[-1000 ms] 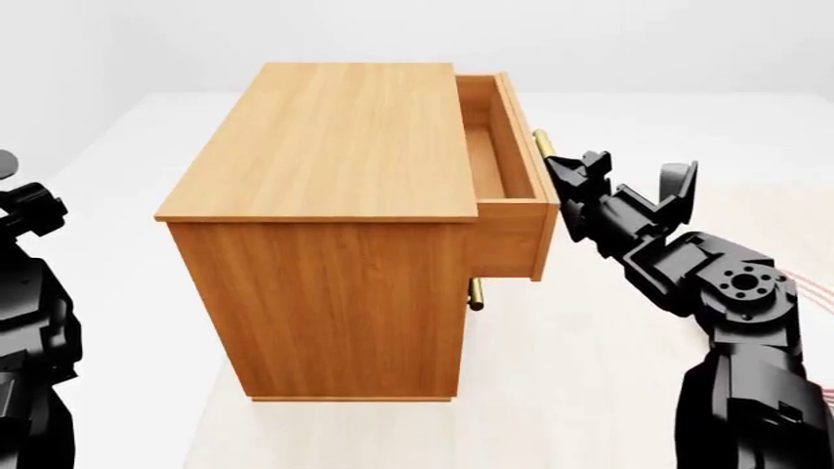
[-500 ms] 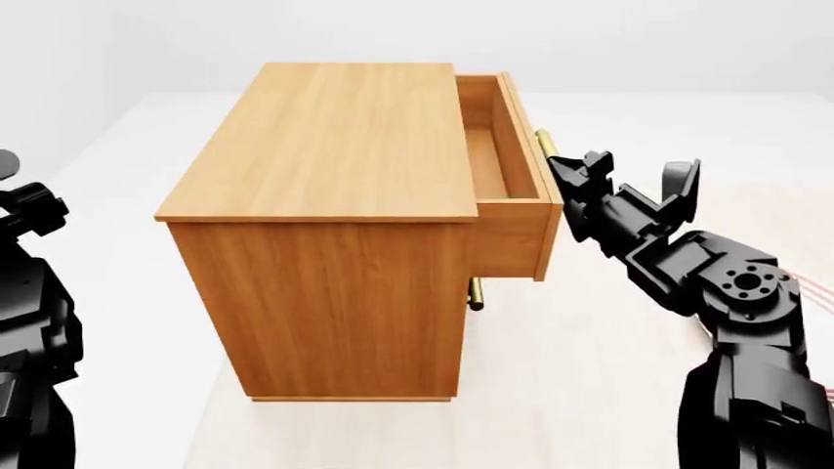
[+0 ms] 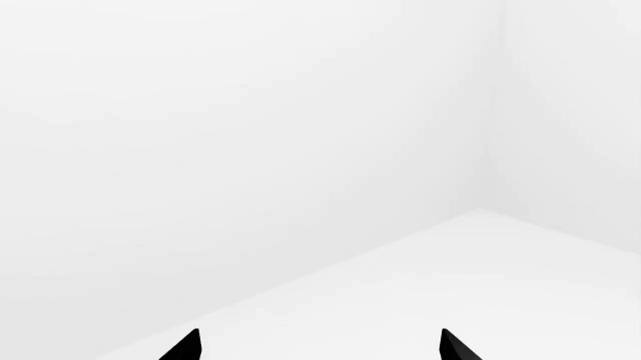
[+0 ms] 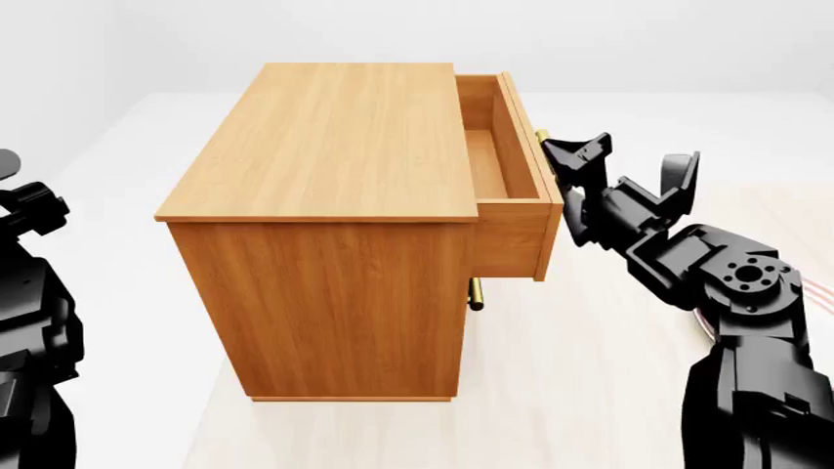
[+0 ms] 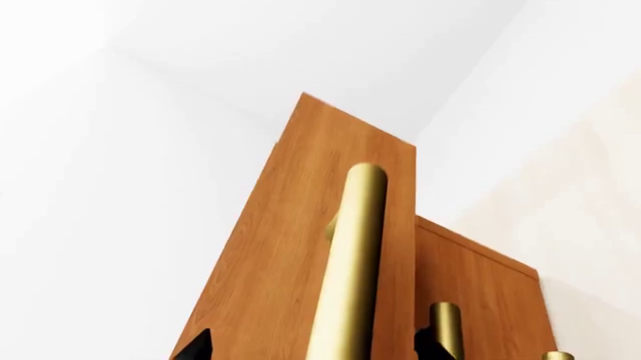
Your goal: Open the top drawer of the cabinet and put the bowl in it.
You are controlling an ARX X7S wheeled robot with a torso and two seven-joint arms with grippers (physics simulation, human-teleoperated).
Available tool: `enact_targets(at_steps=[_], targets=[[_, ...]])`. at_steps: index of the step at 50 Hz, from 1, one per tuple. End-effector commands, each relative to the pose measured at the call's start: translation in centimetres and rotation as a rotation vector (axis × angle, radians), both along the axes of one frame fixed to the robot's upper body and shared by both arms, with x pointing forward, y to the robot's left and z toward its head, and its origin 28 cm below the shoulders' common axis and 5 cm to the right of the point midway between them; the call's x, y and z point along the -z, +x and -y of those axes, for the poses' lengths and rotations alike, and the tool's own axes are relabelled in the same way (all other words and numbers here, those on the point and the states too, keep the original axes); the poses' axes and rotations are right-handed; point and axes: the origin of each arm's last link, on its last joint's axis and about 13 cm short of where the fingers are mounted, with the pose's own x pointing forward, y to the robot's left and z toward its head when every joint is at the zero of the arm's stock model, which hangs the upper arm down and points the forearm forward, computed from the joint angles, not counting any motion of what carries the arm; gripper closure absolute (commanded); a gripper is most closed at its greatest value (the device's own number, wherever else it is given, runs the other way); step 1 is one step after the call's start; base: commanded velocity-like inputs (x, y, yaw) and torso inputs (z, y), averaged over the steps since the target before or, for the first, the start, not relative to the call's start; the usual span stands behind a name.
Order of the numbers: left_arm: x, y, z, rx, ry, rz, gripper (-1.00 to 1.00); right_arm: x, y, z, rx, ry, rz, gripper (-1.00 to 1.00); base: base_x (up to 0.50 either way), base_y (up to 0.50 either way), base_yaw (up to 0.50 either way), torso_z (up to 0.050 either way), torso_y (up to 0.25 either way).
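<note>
Top drawer (image 4: 506, 161): pulled partly out of the cabinet (image 4: 326, 215), interior bare. Its brass handle (image 5: 350, 262) runs between your right gripper (image 4: 623, 168) fingers, which stand spread, not clamped. Left gripper (image 3: 318, 346): tips apart, facing blank wall. Bowl not visible.

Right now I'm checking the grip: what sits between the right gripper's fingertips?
The top drawer's brass handle runs between the right gripper's fingertips. The right wrist view shows it; the jaws stand apart either side of the bar.
</note>
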Motion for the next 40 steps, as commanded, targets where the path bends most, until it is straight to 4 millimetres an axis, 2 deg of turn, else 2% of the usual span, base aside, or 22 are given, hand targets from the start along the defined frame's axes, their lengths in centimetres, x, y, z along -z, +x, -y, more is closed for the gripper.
enact_targets(at_steps=[1,12,18,21,24,25,30,32,36,40], targets=[[0.0,0.0,0.0,0.002,0.003,0.000,-1.00,-0.1,0.1,0.2,0.026,0.010,0.012,-1.00,0.00,0.00,0.00,0.000,0.000],[0.1,0.0,0.1,0.004,0.003,-0.001,-1.00,-1.2,0.0,1.9,0.127,0.019,0.042,-1.00,0.00,0.00,0.00,0.000,0.000],[0.1,0.0,0.0,0.003,-0.001,0.001,-1.00,-3.2,0.0,3.5,0.208,-0.010,0.071,-1.00,0.00,0.00,0.00,0.000,0.000],[0.1,-0.1,-0.1,0.001,-0.004,0.002,-1.00,-5.4,0.0,4.0,0.242,-0.058,0.103,-1.00,0.00,0.00,0.00,0.000,0.000],[0.1,-0.1,-0.2,-0.001,-0.006,0.003,-1.00,-8.2,0.0,4.0,0.272,-0.129,0.147,-1.00,0.00,0.00,0.00,0.000,0.000],[0.1,-0.2,-0.2,-0.003,-0.007,0.004,-1.00,-9.7,-0.1,3.9,0.282,-0.176,0.175,-1.00,0.00,0.00,0.00,0.000,0.000],[0.2,-0.3,-0.3,-0.007,-0.009,0.006,-1.00,-16.0,-0.5,2.1,0.281,-0.431,0.309,-1.00,0.00,0.00,0.00,0.000,0.000],[0.2,-0.3,-0.4,-0.009,-0.011,0.006,-1.00,-17.9,-0.7,1.1,0.270,-0.550,0.354,-1.00,0.00,0.00,0.00,0.000,0.005],[0.3,-0.4,-0.5,-0.011,-0.013,0.006,-1.00,-20.2,-0.9,-1.2,0.200,-0.740,0.399,-1.00,0.00,0.00,0.00,0.000,0.000],[0.4,-0.4,-0.5,-0.013,-0.015,0.006,-1.00,-21.7,-1.3,-3.1,0.082,-0.838,0.401,-1.00,0.00,0.00,0.00,0.000,0.000]])
